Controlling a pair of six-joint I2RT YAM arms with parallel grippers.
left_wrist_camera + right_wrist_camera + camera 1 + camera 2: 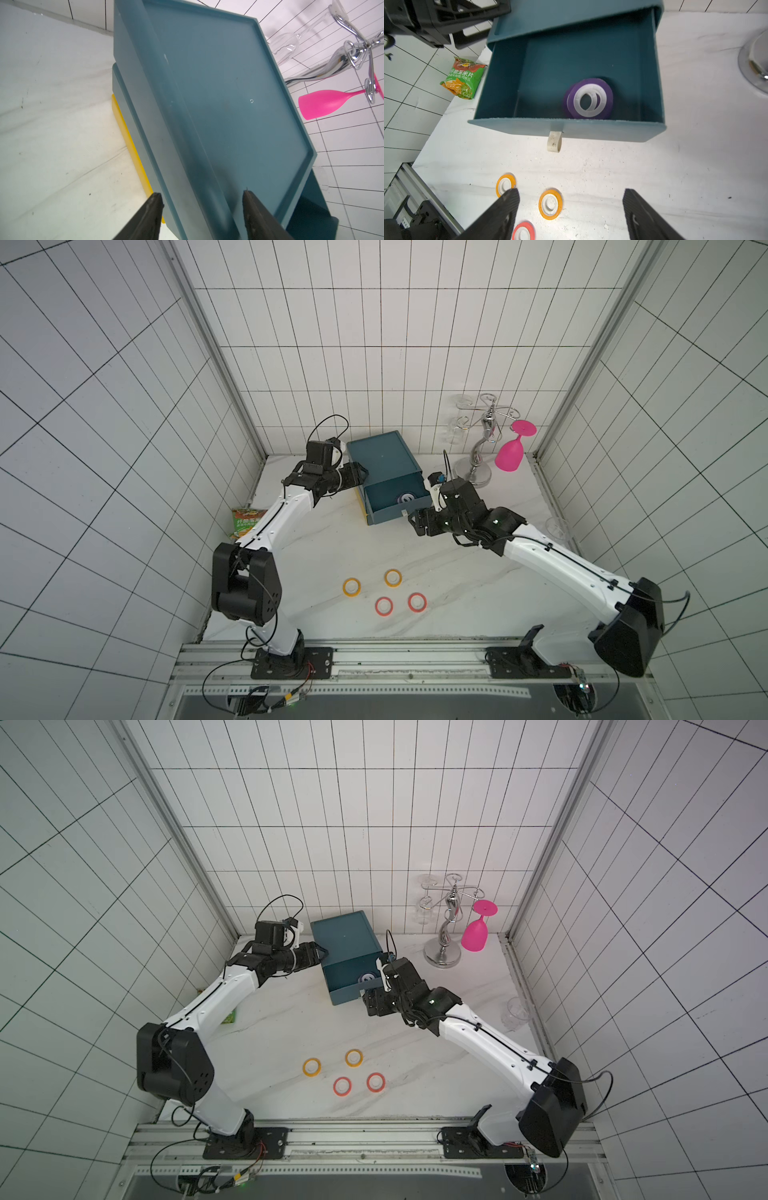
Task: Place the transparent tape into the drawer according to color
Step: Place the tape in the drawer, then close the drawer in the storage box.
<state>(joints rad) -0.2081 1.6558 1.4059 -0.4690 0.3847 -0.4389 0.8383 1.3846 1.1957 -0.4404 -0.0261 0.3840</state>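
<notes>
Quick count for you, op: 4 rolls on the table [457,585], the rest in the drawer. 2 orange-yellow rolls [351,586] [392,577] and 2 red rolls [384,605] [417,602] are lying flat in a loose cluster near the front edge. They're not touching each other and are sitting well apart from the drawer chest [380,456].

The purple rolls [589,99] are sitting in the pulled-out top drawer [591,129], near its front wall. The rt wrist view is showing them blurred and overlapping, looking like 2. In both top views only a bit of purple is peeking past your R arm. 1 drawer is standing open, its pale pull [554,143] pointing toward the table rolls. 1 yellow strip [128,145] is running along the chest's bottom side edge.

Your L gripper [202,197] is straddling the chest's upper side edge, fingers partway apart w/ the edge between them. Can't tell if they're pressing it. Your R gripper [571,191] is hovering just in front of the open drawer, fingers spread wide w/ nothing between them.

Other stuff:
- 1 green snack pkt [247,522] is lying by the left wall.
- 1 silver rack [478,464] is standing back right.
- 1 pink glass [510,454] and 1 clear glass [456,432] are hanging upside down on the rack.
- 1 second clear glass [557,526] is sitting on the table by the right wall
</notes>
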